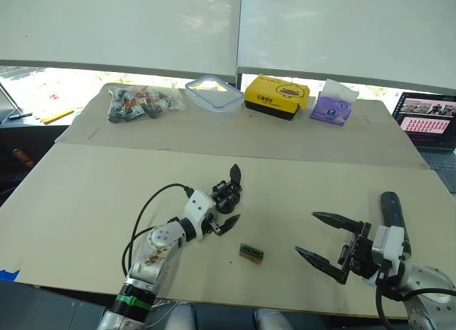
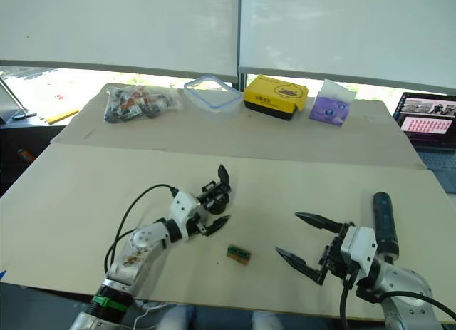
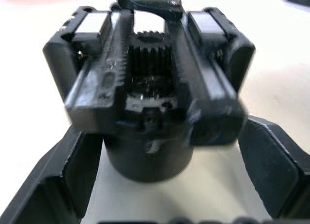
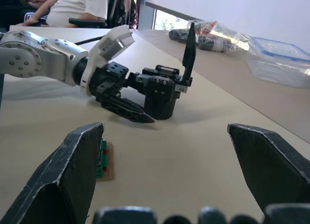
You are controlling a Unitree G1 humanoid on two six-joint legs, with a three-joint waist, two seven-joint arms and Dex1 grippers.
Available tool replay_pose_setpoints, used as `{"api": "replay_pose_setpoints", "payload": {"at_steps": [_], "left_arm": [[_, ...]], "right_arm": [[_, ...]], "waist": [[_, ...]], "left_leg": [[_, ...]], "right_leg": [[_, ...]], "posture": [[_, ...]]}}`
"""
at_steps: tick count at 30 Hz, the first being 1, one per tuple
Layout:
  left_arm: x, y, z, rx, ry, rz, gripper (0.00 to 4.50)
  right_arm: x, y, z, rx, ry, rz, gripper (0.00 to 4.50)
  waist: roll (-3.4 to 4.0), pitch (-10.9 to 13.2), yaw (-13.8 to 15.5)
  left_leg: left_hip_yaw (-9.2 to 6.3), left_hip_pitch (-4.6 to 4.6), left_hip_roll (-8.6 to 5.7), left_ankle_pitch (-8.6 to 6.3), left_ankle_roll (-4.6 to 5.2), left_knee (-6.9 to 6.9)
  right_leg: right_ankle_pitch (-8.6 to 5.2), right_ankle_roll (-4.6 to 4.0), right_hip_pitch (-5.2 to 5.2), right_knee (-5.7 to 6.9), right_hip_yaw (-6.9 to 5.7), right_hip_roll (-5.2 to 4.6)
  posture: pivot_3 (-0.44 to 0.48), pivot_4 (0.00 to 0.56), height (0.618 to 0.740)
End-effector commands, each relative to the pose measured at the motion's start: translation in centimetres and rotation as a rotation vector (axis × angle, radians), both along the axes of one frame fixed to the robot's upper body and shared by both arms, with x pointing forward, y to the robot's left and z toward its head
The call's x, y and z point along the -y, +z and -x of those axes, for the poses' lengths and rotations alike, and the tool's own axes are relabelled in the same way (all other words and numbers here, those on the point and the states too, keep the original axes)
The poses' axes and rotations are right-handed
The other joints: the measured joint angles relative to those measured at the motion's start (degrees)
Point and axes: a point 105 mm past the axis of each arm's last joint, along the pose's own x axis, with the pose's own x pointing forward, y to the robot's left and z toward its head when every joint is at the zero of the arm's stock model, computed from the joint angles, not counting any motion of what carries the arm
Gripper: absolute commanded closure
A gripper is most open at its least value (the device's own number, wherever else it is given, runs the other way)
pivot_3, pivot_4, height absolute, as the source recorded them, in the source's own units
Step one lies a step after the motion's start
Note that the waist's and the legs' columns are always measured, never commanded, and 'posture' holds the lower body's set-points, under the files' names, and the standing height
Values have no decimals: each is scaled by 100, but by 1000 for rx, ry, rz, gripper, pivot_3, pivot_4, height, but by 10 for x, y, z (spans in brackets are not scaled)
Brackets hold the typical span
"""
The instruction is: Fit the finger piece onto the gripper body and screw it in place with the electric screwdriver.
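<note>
While unobstructed, green block [image 1: 251,253] between grippers.

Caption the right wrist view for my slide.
Left pincer at the gripper body, finger piece upright on it.

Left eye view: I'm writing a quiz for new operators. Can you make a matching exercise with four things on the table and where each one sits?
Things:
1. black ribbed gripper body
2. long black cylindrical electric screwdriver
3. small green-and-brown rectangular block
4. yellow cardboard box

Places:
A. far side of the table, between the clear plastic container and the purple tissue pack
B. between the fingers of the left tool
C. on the robot's right, beside the right arm, behind the open right tool
D. lying on the table between the two tools

Pairs: 1-B, 2-C, 3-D, 4-A
</note>
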Motion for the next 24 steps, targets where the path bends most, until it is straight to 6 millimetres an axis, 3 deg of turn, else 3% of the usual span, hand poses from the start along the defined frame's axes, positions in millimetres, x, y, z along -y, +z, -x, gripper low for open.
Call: {"api": "replay_pose_setpoints", "payload": {"at_steps": [1, 6, 17, 24], "left_arm": [[-20, 7, -10, 21, -33, -24, 42], [-21, -1, -12, -36, -254, -83, 42], [-11, 10, -47, -33, -401, -136, 42], [8, 6, -40, -48, -501, -114, 42]], "right_arm": [[-2, 10, 0, 41, 4, 1, 0], [-5, 8, -1, 36, 8, -6, 0], [-4, 10, -8, 63, -20, -6, 0], [-2, 10, -8, 63, -23, 1, 0]], "waist": [[0, 0, -4], [-1, 0, 6], [-3, 2, 51], [-4, 2, 54]], "left_leg": [[0, 1, 0, 0, 0, 0], [1, 0, 0, -1, -2, 1], [-2, -13, -1, 6, 10, 1], [-3, -17, -1, 12, 19, 0]], "right_leg": [[0, 0, 1, 0, 0, 0], [0, -1, -1, -7, 0, -1], [0, 0, 1, -12, -2, 1], [0, 2, 0, -8, -3, 2]], "posture": [[0, 150, 740], [0, 150, 740], [0, 150, 740], [0, 150, 740]]}}
